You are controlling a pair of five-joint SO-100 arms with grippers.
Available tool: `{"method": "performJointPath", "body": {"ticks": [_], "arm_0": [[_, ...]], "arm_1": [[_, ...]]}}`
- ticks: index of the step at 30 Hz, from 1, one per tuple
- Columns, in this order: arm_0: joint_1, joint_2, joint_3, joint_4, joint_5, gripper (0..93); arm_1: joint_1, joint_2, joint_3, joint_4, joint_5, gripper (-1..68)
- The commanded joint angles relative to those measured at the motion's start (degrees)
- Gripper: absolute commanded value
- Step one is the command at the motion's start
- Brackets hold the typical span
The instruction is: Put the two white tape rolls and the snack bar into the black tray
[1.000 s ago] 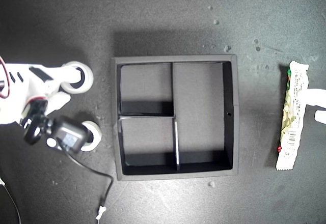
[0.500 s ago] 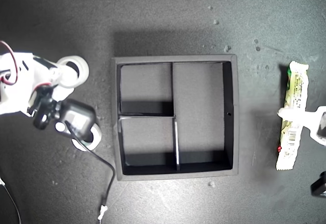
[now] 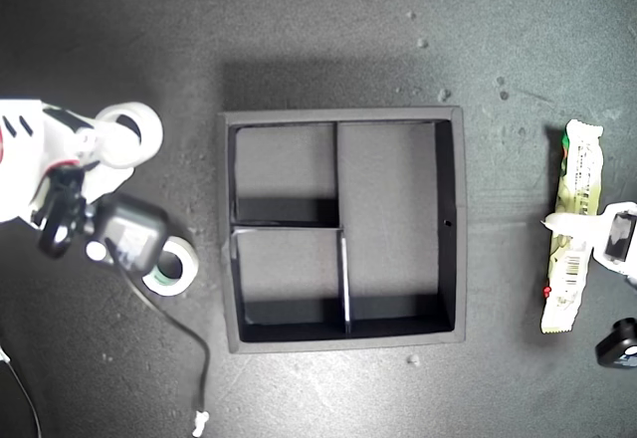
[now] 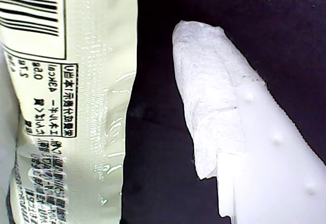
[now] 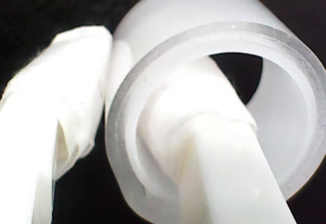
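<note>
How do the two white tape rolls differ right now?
The all-white tape roll with the wide hole is pinched by my second gripper, one finger through its hole; the smaller white tape roll with the greenish-grey core lies free on the dark table, partly hidden under the arm. Both remain outside the square black tray, on the exterior view's left.

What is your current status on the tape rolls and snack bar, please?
Second gripper shut on all-white tape roll. First gripper at snack bar, grip unclear. Black tray empty. Other tape roll on table, partly under camera.
</note>
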Motion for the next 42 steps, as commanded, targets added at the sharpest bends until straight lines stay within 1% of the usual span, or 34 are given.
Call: {"method": "performJointPath", "body": {"ticks": [1, 5, 12, 16, 19, 21, 24, 27, 31, 33, 35, 40, 42], "arm_0": [[0.6, 2.3, -11.2, 6.2, 1.9, 0.0], [1.8, -1.2, -20.7, 9.2, 4.3, 0.0], [6.8, -13.6, -36.7, 10.5, 7.2, 0.0], [7.9, -16.7, -40.5, 10.5, 7.7, 0.0], [8.1, -17.4, -41.2, 10.8, 7.6, 0.0], [8.3, -18.0, -41.4, 10.8, 7.6, 0.0], [8.6, -20.5, -42.5, 10.8, 7.6, 0.0], [9.3, -25.1, -45.0, 10.9, 8.2, 0.0], [9.9, -33.6, -52.2, 13.7, 9.2, 0.0], [9.9, -37.7, -56.7, 15.6, 9.6, 0.0], [9.6, -41.7, -61.0, 17.5, 9.8, 0.0], [8.7, -49.1, -69.3, 21.8, 9.2, 0.0], [8.6, -50.5, -70.4, 22.8, 8.6, 0.0]], "arm_1": [[1.5, 0.2, 0.1, -2.7, 0.8, 17.0], [2.5, 0.2, 0.3, -5.0, -0.4, 14.6], [1.9, 0.2, -1.1, -5.6, -1.6, 12.1], [2.3, 0.1, 1.8, -10.4, -1.0, 12.3], [2.5, 0.0, 2.4, -10.9, -0.5, 9.4], [2.4, 0.0, -0.3, -7.8, -1.1, 8.5], [2.2, 0.0, -7.9, -0.1, -3.8, 7.1], [2.2, 0.0, -18.4, 8.3, -7.9, 6.0], [2.2, -4.0, -35.7, 16.2, -13.8, 5.7], [1.8, -11.6, -48.3, 19.5, -16.8, 5.7], [1.4, -23.4, -64.4, 24.3, -19.6, 5.7], [1.2, -56.9, -110.5, 40.1, -22.9, 5.4], [1.4, -63.0, -118.6, 42.2, -22.8, 5.5]]}}
